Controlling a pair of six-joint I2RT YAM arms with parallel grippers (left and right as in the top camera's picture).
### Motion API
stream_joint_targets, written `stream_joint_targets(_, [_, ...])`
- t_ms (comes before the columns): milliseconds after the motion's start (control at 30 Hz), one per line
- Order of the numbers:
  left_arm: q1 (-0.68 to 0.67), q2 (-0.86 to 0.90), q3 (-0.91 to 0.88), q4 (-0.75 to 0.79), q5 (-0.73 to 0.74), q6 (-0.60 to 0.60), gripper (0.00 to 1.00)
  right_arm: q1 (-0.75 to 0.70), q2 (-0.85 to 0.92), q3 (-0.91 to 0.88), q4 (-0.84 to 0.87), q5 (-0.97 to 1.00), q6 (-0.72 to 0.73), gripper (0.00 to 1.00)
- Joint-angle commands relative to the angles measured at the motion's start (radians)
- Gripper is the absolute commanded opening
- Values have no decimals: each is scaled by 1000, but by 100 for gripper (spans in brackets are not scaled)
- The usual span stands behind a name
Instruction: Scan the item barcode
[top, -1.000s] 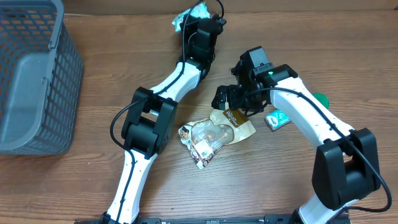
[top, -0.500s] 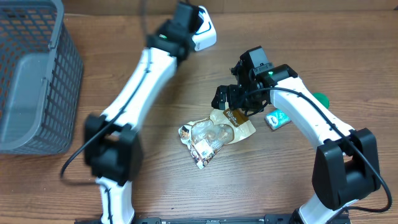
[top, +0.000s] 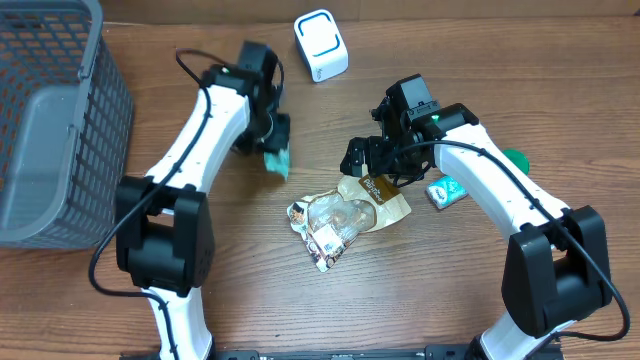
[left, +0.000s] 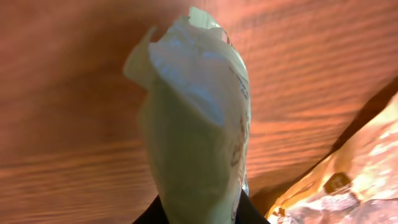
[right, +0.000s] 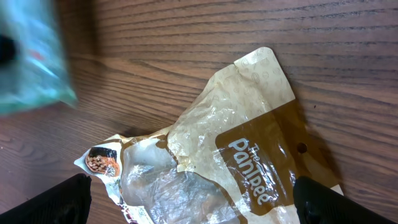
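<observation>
Lettering on pouch (right: 249, 149): brown print is showing tilted clockwise to my right wrist camera and seems to be reading "The Pantree"; a small picture label is sitting at the clear, crumpled end.
Print on teal packet (left: 199, 124): a faint line is running down one edge, too blurred for me to read.
Left claw (top: 273, 150): I am pinching the teal packet by its upper end, jaws narrow around it, and it is hanging right in front of my left wrist camera.
Teal packet's place: it is hanging at my left claw over the table (top: 450, 300), at about 10 o'clock from the pouch and 7 o'clock from the white scanner box (top: 320, 44), apart from both.
Right claw (top: 373, 165): my jaws are standing wide with nothing between them, fingers (right: 46, 199) showing in the lower corners of the wrist view; I am hovering over the pouch's brown end.
White scanner box: sitting at 12 o'clock on the table, blue-outlined face up.
Other things: grey basket (top: 50, 130) at 9 o'clock; small teal pack (top: 445, 190) at 3 o'clock from the pouch.
Change since a second ago: my left arm was stretched to 12 o'clock, covering the scanner box, with the packet at the far edge; now it is drawn back and the box is lying in plain sight. Right arm, pouch and small pack are lying where they were.
</observation>
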Motion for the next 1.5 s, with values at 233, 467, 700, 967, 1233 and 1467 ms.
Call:
stream_joint_targets(233, [-5,-3,-18,24,146,-28,100,0,-6,5,2,7,-4,100])
stream_joint_targets(467, [22,-5,111,-54,192,-27,100,0,-6,5,2,7,-4,100])
stream_joint_targets(700, [52,-6,243,-82,191,-42,100,0,-6,5,2,7,-4,100])
stream_joint_targets(967, [52,-5,241,-87,191,-41,100,0,-6,5,2,7,-4,100])
stream_joint_targets(1233, [52,-5,241,-86,191,-41,100,0,-6,3,2,7,-5,100])
stream_joint_targets(1467, [52,-5,241,-86,191,-41,100,2,-29,3,2,7,-4,100])
